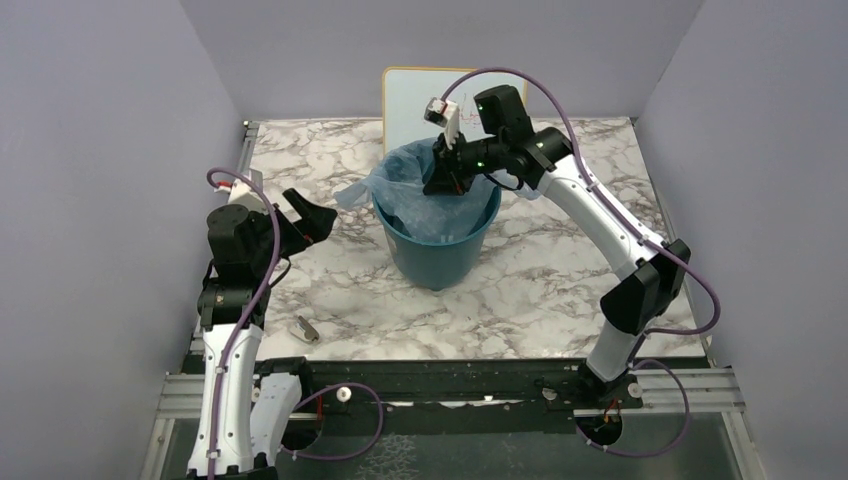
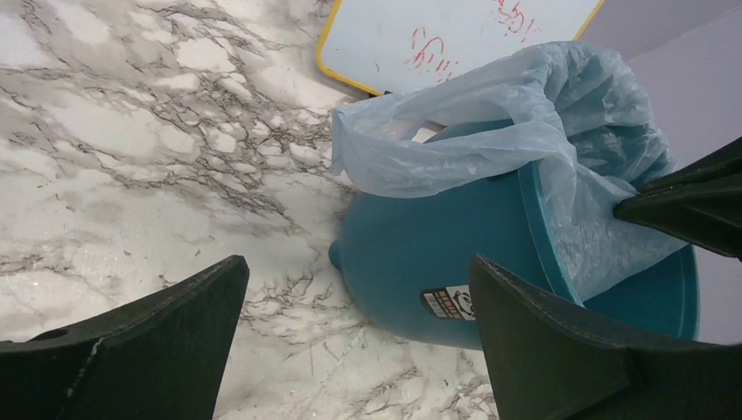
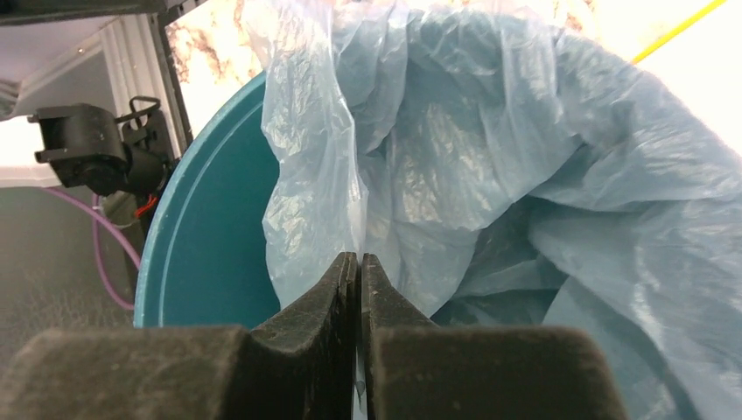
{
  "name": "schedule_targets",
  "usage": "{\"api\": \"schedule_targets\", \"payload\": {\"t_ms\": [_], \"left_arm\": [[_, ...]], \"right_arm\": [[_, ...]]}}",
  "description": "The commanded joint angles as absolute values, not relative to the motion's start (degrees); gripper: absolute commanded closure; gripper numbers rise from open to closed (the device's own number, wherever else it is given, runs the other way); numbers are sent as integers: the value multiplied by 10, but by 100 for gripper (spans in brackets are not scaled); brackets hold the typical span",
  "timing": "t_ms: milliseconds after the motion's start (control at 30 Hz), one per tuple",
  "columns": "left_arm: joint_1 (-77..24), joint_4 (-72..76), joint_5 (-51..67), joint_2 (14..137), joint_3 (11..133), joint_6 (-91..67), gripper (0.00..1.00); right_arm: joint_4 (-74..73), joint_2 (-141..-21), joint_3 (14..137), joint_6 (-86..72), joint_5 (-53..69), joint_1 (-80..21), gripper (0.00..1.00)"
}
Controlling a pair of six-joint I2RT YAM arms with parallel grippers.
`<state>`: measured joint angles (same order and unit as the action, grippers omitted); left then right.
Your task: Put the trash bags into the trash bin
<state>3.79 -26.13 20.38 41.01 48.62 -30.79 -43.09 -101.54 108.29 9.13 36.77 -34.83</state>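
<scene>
Inside trash bin (image 1: pixel 437 255), right claw (image 3: pixel 360 262) pinching trash bag (image 3: pixel 455 157), left claw (image 2: pixel 350 332) wide, apart.

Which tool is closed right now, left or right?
The right tool, over the bin: its jaws are pressed together at the bag. The left tool is spread wide, off to the bin's side, holding nothing.

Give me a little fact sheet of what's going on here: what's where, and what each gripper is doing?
Trash bin: upright, mid-table
Trash bag: draped in the bin, edges spilling over its rim
Right gripper: over the bin's mouth, shut; film at its tips, grip unclear
Left gripper: open, empty, left of the bin
Whiteboard: standing behind the bin
Table: marble-patterned
</scene>
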Motion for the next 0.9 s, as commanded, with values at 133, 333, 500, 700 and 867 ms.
{"api": "schedule_targets", "payload": {"t_ms": [133, 333, 500, 700, 867], "left_arm": [[40, -250, 220, 411, 514, -437, 4], [39, -120, 291, 462, 526, -601, 6], [39, -44, 314, 500, 503, -735, 8], [32, -57, 324, 532, 514, -766, 10], [2, -57, 315, 561, 512, -769, 11]], "right_arm": [[-423, -967, 1043, 91, 408, -362, 96], [-421, -943, 1019, 82, 401, -371, 97], [-395, -919, 979, 87, 390, -371, 97], [-390, -922, 981, 94, 397, -371, 97], [-393, -925, 985, 103, 393, -371, 97]]}}
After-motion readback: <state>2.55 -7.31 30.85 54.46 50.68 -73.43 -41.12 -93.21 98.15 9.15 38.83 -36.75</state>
